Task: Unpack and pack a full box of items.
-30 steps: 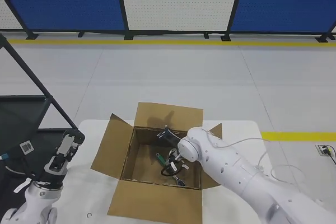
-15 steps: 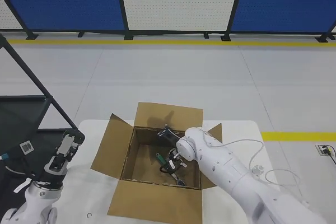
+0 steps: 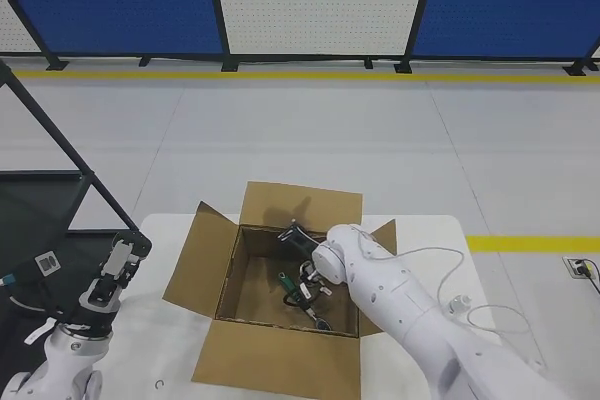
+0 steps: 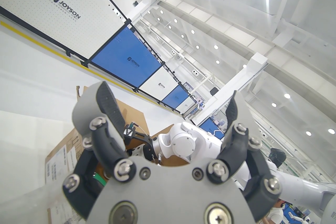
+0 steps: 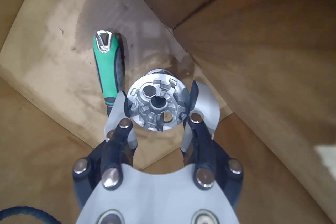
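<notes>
The hall floor was pale grey, closed off behind the cardboard box (image 3: 302, 205) by blue and white partition panels (image 4: 65, 9) with a yellow line (image 3: 300, 74) running along their feet. The panels carried small printed logos, which I left unread. The box stood open on the white table (image 3: 160, 340), all four flaps folded outward. In the left wrist view a white label (image 4: 56, 162) with fine print was stuck on the box's outer flap, too small for me to make out.

Inside the box, my right gripper (image 5: 158, 99) was clamped on a metal disc (image 5: 143, 107) with cut-outs and a central hole, one finger against each side of its rim. A green-handled tool (image 5: 106, 70) lay on the box floor just beside the disc, near one finger. The box's walls met in a corner close behind the disc, hemming in the gripper.

My left gripper (image 4: 169, 99) sat outside the box, well apart from it on the side of the black frame (image 3: 40, 120), its fingers spread wide with nothing between them
</notes>
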Action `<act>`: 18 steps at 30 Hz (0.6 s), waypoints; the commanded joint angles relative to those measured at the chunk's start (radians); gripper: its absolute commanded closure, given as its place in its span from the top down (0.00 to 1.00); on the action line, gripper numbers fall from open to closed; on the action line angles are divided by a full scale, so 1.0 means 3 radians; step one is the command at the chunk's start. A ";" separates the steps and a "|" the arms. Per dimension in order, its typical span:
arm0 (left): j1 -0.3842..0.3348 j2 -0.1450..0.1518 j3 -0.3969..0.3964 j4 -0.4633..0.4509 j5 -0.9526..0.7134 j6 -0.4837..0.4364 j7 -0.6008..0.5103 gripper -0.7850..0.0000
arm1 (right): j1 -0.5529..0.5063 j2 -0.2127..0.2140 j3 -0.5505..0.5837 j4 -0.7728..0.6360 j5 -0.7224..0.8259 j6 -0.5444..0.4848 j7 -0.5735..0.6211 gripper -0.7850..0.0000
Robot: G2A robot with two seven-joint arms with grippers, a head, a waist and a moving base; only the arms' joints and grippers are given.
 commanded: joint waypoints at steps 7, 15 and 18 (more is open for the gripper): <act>0.0000 0.0000 0.0000 0.0000 0.0000 0.0000 0.0000 1.00 | 0.0033 0.0086 0.0132 -0.0232 -0.0070 -0.0115 -0.0026 0.00; 0.0000 0.0000 0.0000 0.0000 0.0000 0.0000 0.0000 1.00 | -0.0062 0.0395 0.0419 -0.0902 -0.0176 -0.0165 0.0016 0.00; 0.0000 0.0000 0.0000 0.0000 0.0000 0.0000 0.0000 1.00 | -0.0161 0.0585 0.0610 -0.1349 -0.0254 -0.0172 0.0131 0.00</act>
